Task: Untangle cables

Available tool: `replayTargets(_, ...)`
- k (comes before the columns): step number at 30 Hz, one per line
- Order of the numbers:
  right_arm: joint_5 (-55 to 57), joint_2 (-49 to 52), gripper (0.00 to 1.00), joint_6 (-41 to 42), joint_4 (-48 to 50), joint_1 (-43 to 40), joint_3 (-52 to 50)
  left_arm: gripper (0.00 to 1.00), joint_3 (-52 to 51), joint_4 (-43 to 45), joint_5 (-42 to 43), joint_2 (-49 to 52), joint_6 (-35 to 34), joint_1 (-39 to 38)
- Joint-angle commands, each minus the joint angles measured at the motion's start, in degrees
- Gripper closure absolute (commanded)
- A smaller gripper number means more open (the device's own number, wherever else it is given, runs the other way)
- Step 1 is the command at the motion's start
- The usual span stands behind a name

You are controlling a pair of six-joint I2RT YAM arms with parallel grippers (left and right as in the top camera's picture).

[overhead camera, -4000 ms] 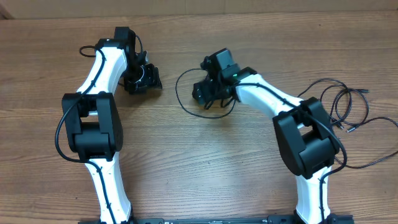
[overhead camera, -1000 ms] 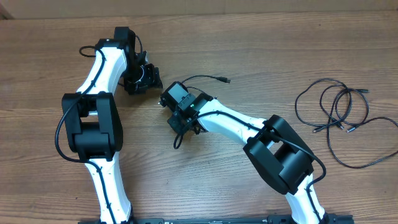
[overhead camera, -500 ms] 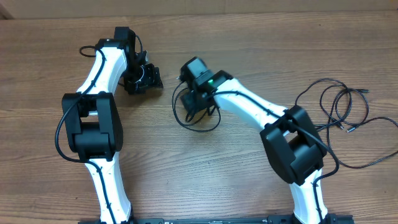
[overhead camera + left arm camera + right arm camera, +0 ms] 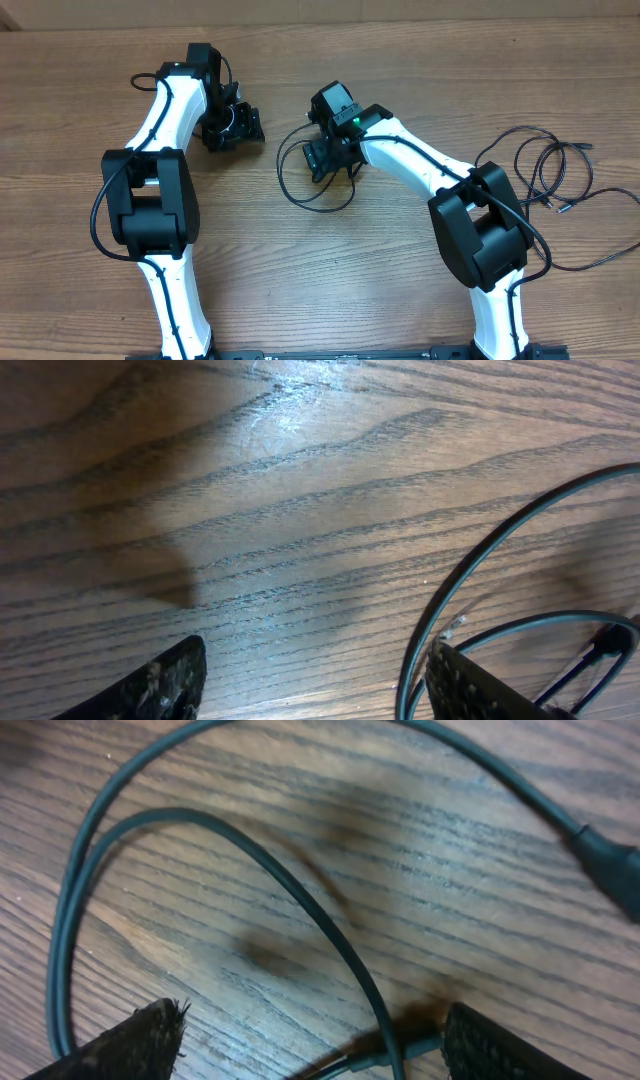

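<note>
Two arms stood at the wooden table [image 4: 420, 60]. One black cable [image 4: 282, 168] lay looped at mid-table, well apart from the single loose tangle of cables [image 4: 548, 175] by the right edge, whose cords I could not count. The right gripper [image 4: 310, 1045] hung spread wide over that one cable without gripping it, and the left gripper [image 4: 310, 685] gaped wide too, holding nothing.
</note>
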Motion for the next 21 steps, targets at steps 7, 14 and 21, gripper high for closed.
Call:
replayTargets(7, 3.56, 0.57, 0.17, 1.6, 0.98, -0.48, -3.63, 0.3, -0.55, 0.15, 0.7, 0.55, 1.25, -0.5)
replayTargets(14, 3.74, 0.55, 0.17, 11.32, 0.63, -0.5, -2.78, 0.3, -0.55, 0.17, 0.7, 0.55, 1.25, -0.52)
replayTargets(21, 3.74, 0.55, 0.18, 18.38, -5.2, -0.57, 0.52, 0.3, -0.55, 0.17, 0.68, 0.55, 1.25, -0.55)
